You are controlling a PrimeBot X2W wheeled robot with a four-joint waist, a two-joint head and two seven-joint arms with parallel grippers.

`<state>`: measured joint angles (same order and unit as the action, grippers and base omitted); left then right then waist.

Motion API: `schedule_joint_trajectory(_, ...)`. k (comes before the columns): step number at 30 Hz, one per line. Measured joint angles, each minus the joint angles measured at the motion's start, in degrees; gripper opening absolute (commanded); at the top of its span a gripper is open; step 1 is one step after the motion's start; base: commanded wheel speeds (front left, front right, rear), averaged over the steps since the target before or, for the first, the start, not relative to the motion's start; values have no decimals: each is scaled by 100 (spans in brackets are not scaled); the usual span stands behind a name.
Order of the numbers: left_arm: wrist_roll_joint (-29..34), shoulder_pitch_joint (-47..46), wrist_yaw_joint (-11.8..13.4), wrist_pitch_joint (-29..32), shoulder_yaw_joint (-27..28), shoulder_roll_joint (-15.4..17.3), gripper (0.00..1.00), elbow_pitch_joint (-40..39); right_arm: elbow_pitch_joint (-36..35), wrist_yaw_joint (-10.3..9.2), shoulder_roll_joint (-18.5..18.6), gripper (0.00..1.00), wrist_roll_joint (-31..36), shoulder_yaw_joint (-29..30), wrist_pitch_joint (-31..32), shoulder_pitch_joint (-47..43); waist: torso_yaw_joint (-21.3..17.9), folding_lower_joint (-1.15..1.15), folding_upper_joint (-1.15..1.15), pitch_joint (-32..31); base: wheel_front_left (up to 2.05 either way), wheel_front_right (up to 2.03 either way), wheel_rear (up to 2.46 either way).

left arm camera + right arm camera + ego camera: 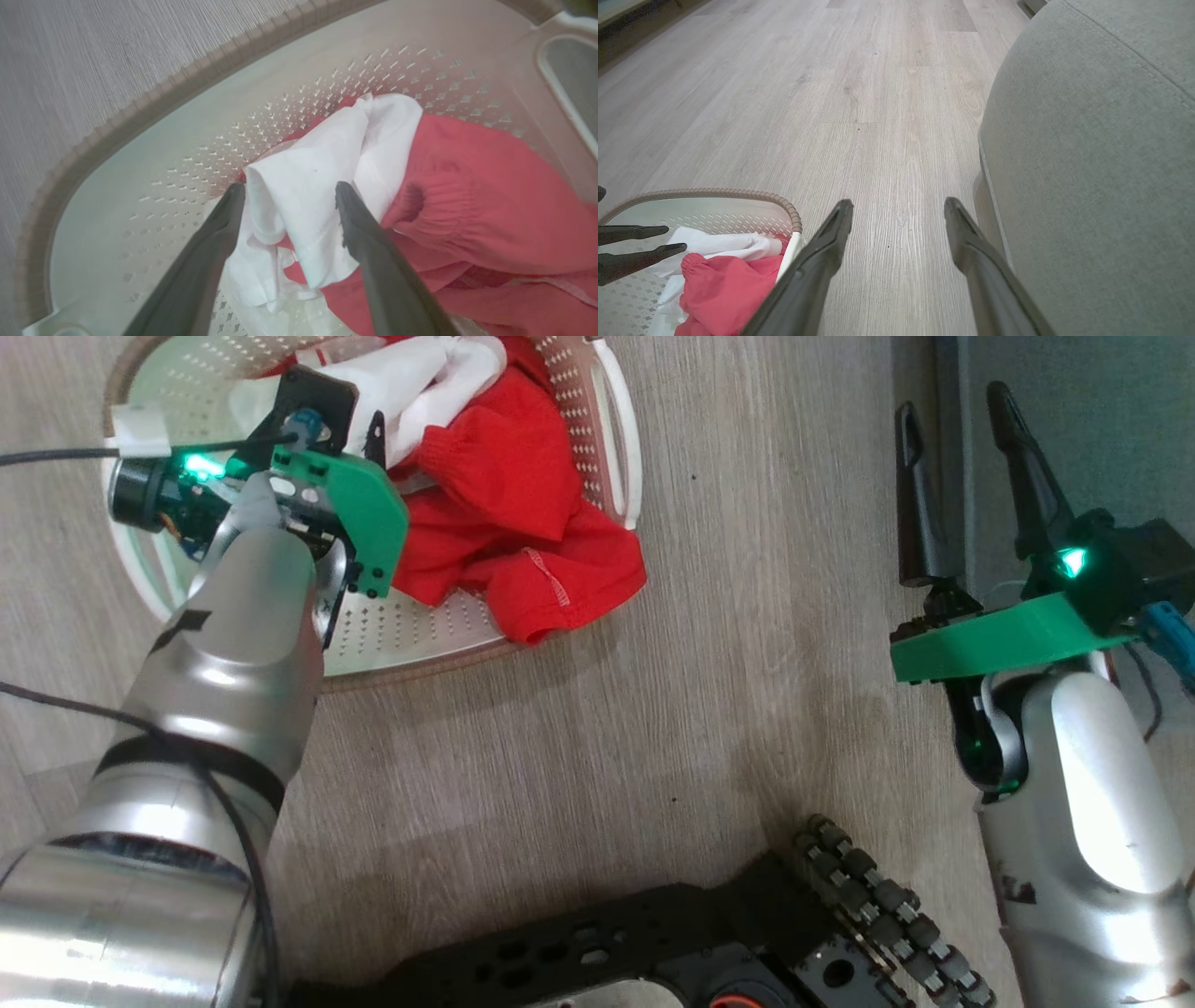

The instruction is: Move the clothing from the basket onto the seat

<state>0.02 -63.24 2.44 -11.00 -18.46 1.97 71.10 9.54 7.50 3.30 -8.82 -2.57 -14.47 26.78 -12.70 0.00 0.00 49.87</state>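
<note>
basket (411,635): cream perforated plastic, brown woven-look rim, white side handle, sits on wood floor (728,663). red clothing (509,513) crumpled inside, one fold spilling over rim. white garment (317,186) bunched against red, partly atop it. seat (1087,163): grey-green upholstery, rounded edge, stitched seam, apart from basket.

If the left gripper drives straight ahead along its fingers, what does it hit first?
The white garment: it lies bunched right between the open left gripper fingertips, beside the red clothing in the basket. It looks very close, though depth is hard to judge.
</note>
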Motion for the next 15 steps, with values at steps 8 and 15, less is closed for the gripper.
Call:
schedule_joint_trajectory(8, -63, -210, 36, 1, 9, 68, 100, 177, -25, 0, -2, 100, -45, -4, 0, 0, -70, 0, 0, 209, 0, 0, 0)
schedule_joint_trajectory(15, -194, -248, 29, 42, 13, 99, 100, 241, -26, 0, -2, 100, -114, -24, 0, 7, -105, 0, 0, 292, 0, 0, 0)
